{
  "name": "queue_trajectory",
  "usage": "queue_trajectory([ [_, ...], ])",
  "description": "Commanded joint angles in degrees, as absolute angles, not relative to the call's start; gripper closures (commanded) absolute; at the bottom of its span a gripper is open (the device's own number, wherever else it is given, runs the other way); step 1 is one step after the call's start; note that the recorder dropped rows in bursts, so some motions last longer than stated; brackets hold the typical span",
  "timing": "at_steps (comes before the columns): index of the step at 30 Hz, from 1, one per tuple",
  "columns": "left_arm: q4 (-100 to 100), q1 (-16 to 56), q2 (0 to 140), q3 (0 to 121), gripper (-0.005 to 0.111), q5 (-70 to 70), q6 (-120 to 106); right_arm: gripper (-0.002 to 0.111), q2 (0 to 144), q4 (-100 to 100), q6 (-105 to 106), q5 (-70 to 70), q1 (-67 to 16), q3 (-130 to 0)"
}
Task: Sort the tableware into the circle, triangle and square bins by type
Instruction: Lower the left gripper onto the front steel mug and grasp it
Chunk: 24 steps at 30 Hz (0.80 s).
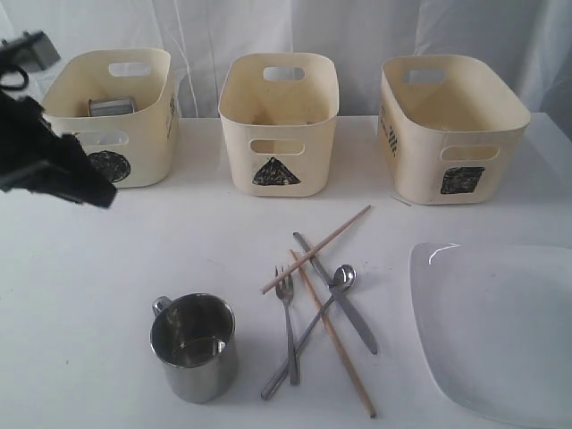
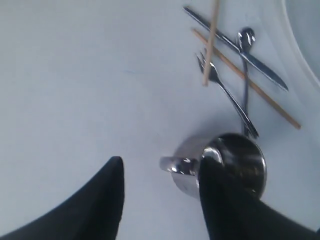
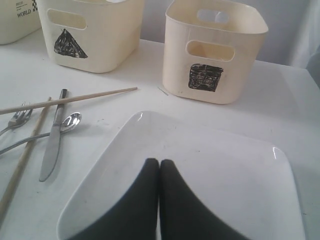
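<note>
Left fingers (image 2: 107, 200) are standing spread, right fingers (image 3: 150, 200) pressing together; the mug (image 1: 194, 347) is sitting upright, handle pointing upper left.

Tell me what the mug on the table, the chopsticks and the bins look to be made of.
Mug: looks like polished steel, with shiny grey walls and reflections inside. Chopsticks: probably wood or bamboo, matte tan with no shine. Bins: likely plastic, with smooth cream walls, rounded moulded corners and cut-out handles.
</note>
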State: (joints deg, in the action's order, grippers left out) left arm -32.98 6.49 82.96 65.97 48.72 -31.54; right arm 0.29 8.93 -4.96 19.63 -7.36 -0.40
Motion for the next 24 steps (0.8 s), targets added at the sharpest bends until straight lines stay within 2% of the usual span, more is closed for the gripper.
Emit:
queue_trajectory([
  [1,-32.58,13.21,82.43,60.36,0.054,48.60,-31.73,0.108,0.00,8.83,-5.22,19.20,-7.54,0.00],
  [7,-30.23,18.46,82.43,57.84,0.054,46.70,-28.86,0.108,0.00,8.83,-5.22,19.20,-7.54,0.00],
  [24,-24.81,22.09,82.53,57.71,0.054,44.75,-17.41,0.108,0.00,8.83,-5.22,19.20,-7.54,0.00],
])
